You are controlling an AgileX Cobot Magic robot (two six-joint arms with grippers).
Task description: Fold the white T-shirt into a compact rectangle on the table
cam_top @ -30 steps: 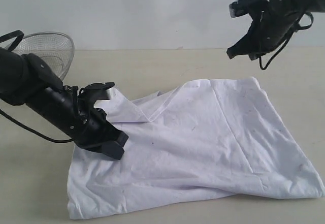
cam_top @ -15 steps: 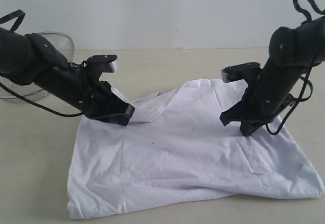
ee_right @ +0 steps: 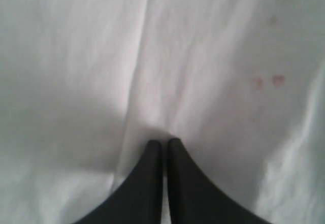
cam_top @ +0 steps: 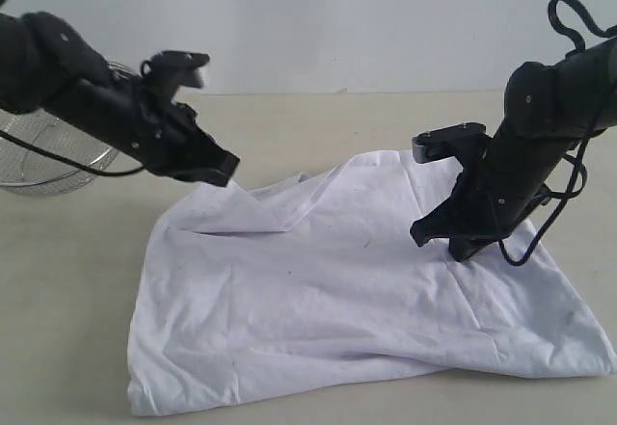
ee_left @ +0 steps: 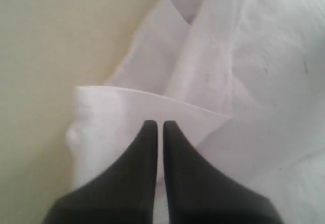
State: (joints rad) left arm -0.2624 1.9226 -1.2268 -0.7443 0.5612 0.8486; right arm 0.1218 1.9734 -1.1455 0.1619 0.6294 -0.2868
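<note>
White T-shirt [cam_top: 328, 290] lies spread across the lower and middle part of the frame on the table [cam_top: 67, 300], plain side up and wrinkled, its nearest edge close to the bottom left, its right corner reaching the lower right edge. Further back, right of centre, the right gripper [cam_top: 445, 242] stands tilted with its tips pressed into the cloth; in the right wrist view its jaws [ee_right: 163, 142] are drawn together, and a crease runs away from them. Beyond, in the upper left, the left gripper [cam_top: 229, 170] slants down to the shirt's far left corner, jaws narrowed to a slit [ee_left: 158, 124] and holding nothing, above a folded flap. Behind that arm, at the far left edge, sits a wire-mesh basket [cam_top: 48, 170].
</note>
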